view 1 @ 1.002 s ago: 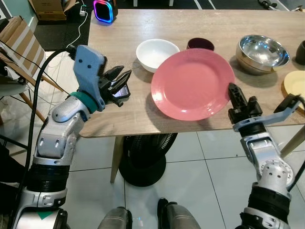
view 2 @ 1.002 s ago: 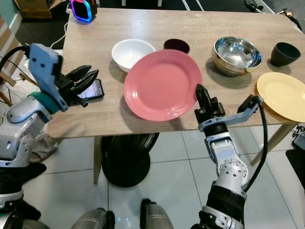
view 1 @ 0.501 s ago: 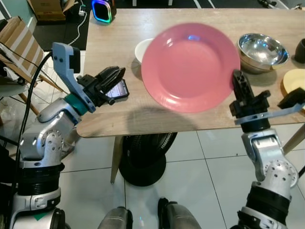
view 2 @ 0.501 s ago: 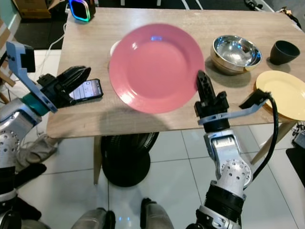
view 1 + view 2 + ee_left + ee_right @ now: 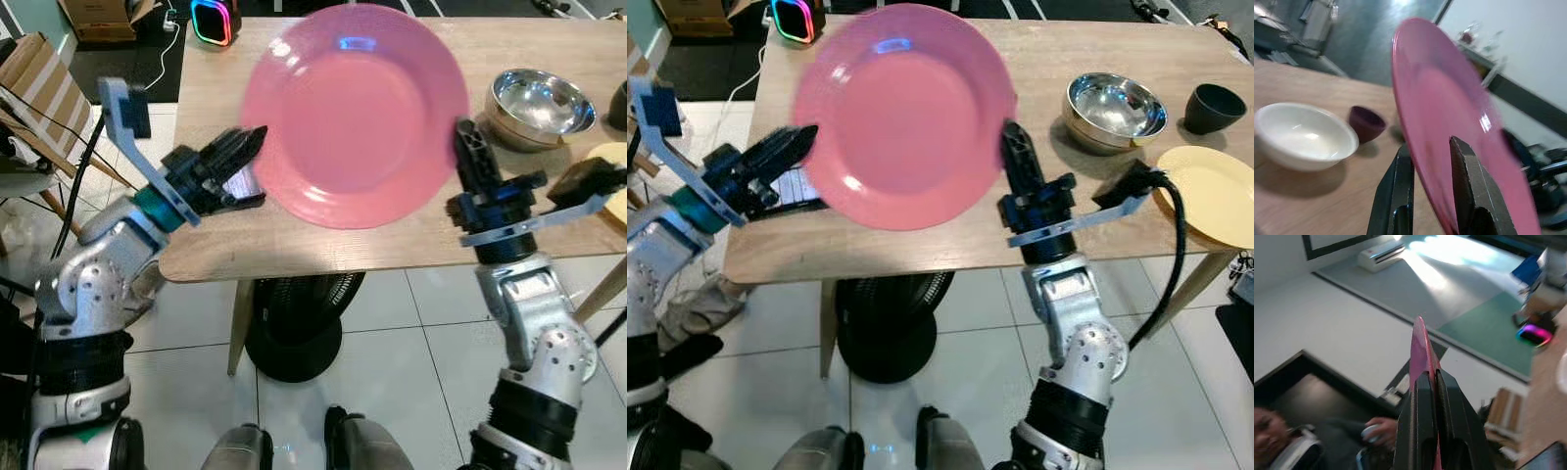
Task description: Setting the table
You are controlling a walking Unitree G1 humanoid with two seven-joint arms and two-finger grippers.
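A pink plate (image 5: 353,108) hangs tilted in the air above the wooden table (image 5: 294,250). My right gripper (image 5: 462,132) is shut on the plate's right rim, and the right wrist view shows the rim pinched edge-on between those fingers (image 5: 1420,396). My left gripper (image 5: 250,142) is open at the plate's left edge. In the left wrist view the plate (image 5: 1449,147) passes between its two fingers (image 5: 1400,191). A white bowl (image 5: 1303,134) and a dark purple cup (image 5: 1367,122) sit on the table behind the plate.
A phone (image 5: 798,186) lies on the table under my left gripper. A steel bowl (image 5: 539,103), a dark cup (image 5: 1215,106) and a yellow plate (image 5: 1210,201) stand to the right. A glowing speaker (image 5: 216,20) sits at the far left corner. A person (image 5: 1283,440) is nearby.
My right gripper has lifted the pink plate off the table and carried it up and to the left. My left gripper has reached forward to the plate's left edge.
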